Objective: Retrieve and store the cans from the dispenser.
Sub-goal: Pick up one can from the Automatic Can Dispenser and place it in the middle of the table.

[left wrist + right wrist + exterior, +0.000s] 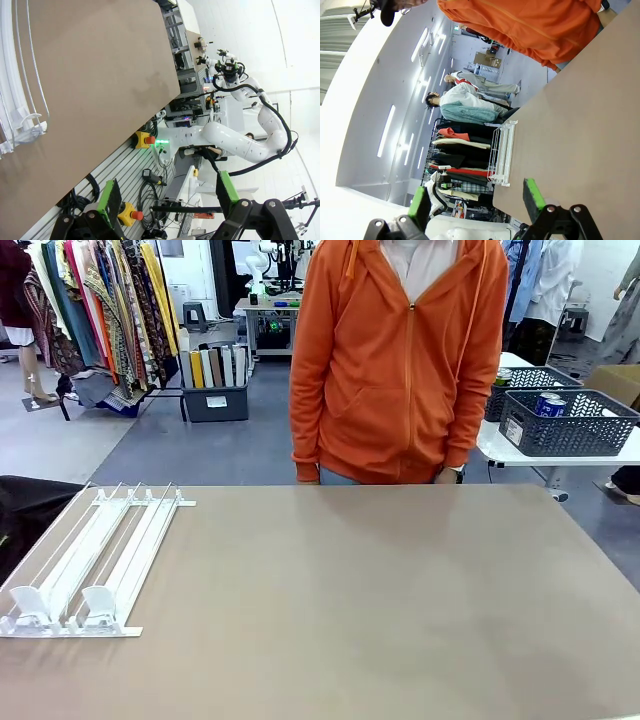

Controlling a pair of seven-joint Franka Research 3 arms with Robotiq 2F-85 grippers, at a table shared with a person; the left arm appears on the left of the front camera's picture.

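Dispenser sits at the lower left of the front view, lanes bare.
Flat white plastic rack with long parallel rails and small upright front tabs [95,560] lies on the brown table [380,600], angled toward the upper right. A person in an orange zipped hoodie [400,360] stands at the far edge. At the upper right, a dark grey mesh basket [570,425] on a white side table holds a blue can with a silver top [549,404] (lettering too small to read). In the wrist views, the left gripper [167,197] and right gripper [477,200] both hold their green-padded fingers spread, nothing between them.
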